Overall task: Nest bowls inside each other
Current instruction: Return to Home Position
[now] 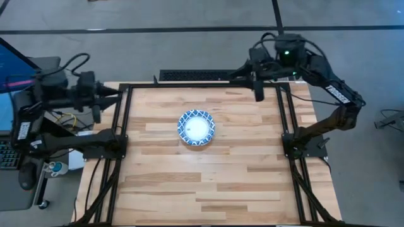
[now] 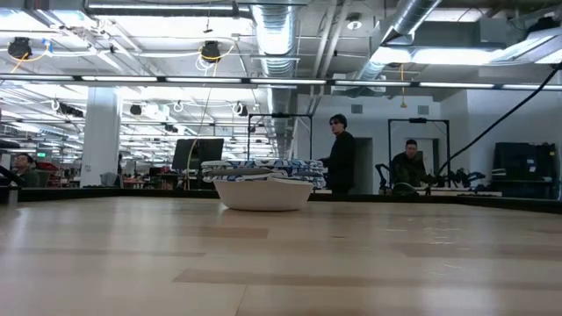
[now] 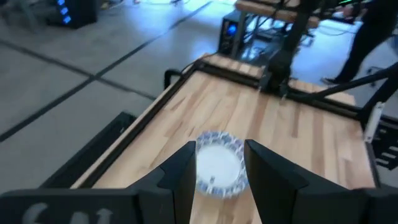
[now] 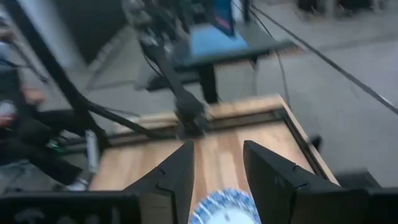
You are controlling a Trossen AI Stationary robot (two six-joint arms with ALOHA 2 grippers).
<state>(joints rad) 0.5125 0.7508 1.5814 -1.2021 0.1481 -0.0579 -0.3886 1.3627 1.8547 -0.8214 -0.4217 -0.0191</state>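
A stack of nested blue-and-white bowls rests by its base on the middle of the wooden table, seen side-on in the low view with several patterned rims layered one over another. My left gripper hovers open over the table's left edge, well clear of the stack; the bowls show between its fingers, far off. My right gripper is open above the far right part of the table, with the stack's rim far beyond its fingers.
A black metal frame borders the table on its left, far and right sides, carrying both arm bases. The wood around the stack is bare. People stand and sit in the room beyond the far edge.
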